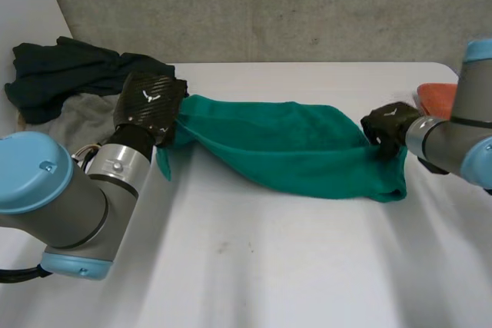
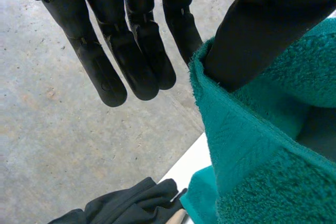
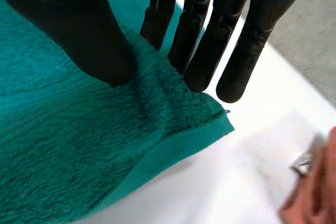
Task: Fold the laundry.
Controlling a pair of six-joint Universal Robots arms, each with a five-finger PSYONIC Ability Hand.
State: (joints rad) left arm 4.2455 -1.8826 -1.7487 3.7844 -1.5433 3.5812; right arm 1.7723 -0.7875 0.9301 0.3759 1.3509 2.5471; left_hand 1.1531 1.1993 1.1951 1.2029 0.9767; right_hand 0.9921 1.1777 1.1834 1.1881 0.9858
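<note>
1. Teal terry towel (image 1: 284,151) stretches over the white table (image 1: 254,266) between our hands; we judge it soft, light and limp, best held by its hemmed corners.
2. Our right hand (image 3: 79,30) pinches one end corner, thumb against fingers.
3. Our left hand (image 2: 131,61), fingers straight, pinches the opposite end between its thumb and index finger.
4. Beyond, dark clothes (image 1: 54,74) lie heaped.

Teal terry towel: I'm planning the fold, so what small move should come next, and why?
Probably draw the hands gently apart to straighten the teal terry towel: it sags between them, while the left hand pinches one end and the right hand pinches the other end.
</note>
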